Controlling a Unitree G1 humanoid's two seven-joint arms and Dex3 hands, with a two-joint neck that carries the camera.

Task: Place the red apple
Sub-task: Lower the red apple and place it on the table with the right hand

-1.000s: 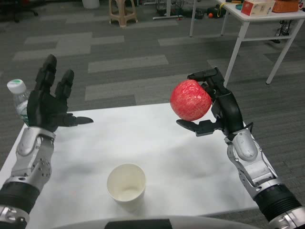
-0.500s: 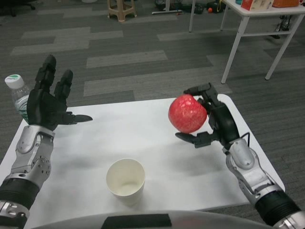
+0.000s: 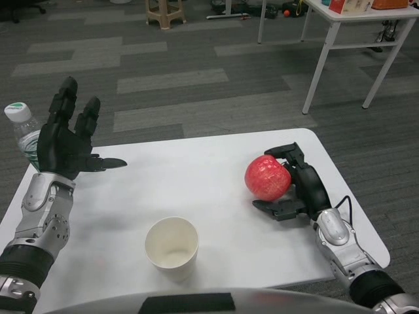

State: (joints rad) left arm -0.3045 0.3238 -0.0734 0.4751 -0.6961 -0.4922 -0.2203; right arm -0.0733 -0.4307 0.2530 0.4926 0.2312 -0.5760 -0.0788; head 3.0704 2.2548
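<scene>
Apple: you see a round red apple with pale speckled skin (image 3: 268, 177), low over the right side of the smooth white rectangular table (image 3: 196, 190); whether it touches the top, you cannot tell.
Right hand: your black, jointed right hand (image 3: 296, 186) cups the apple from its right, fingers curled over it, thumb beneath.
Left hand: your black left hand (image 3: 65, 139) is raised at the left edge, fingers spread, holding nothing.
Cup: a white paper cup (image 3: 172, 247) stands upright near you.
Bottle: a clear plastic bottle with a white cap (image 3: 23, 131) stands behind the left hand.
</scene>
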